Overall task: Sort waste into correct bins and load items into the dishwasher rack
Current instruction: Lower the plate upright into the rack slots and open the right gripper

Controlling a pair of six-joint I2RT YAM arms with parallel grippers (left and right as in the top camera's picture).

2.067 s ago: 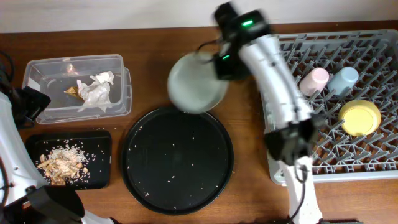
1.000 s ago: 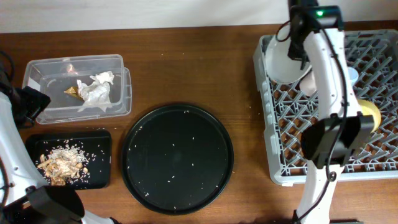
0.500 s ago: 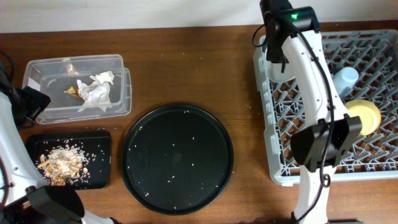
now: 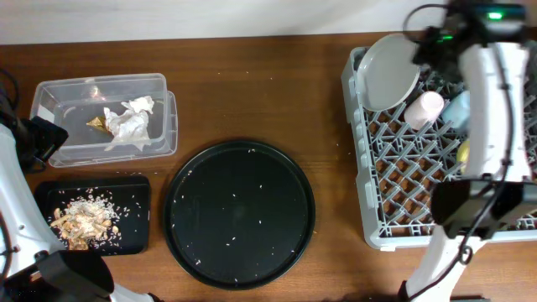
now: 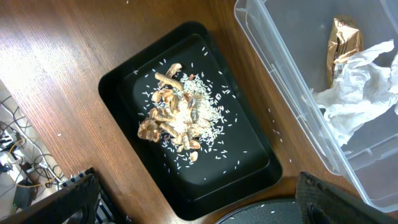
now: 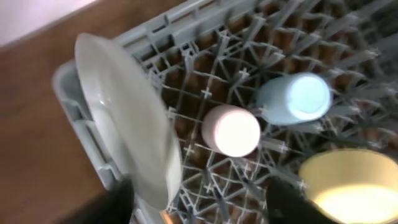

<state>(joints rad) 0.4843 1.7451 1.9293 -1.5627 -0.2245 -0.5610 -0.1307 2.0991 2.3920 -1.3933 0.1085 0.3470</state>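
The overhead view is evenly lit and sharp, with soft shadows on the counter (image 4: pixel 252 92); only the right arm (image 4: pixel 491 84) smears at upper right. My left wrist view is crisp, the wrapper (image 5: pixel 345 43) glinting. The right wrist view is blurred throughout, the yellow bowl (image 6: pixel 354 186) washed out at lower right.

Plate (image 4: pixel 388 60) now propped in rack (image 4: pixel 403 168) corner; right hand (image 6: pixel 202 208) let go.

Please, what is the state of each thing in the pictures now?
Plate, leaning on edge in rack.
Pink cup, in rack.
Blue cup, in rack.
Bowl, in rack.
Tub, holds tissue, wrapper.
Black tray, holds scraps.
Round tray, crumb-speckled.
Left hand, open.
Right hand, open, empty.
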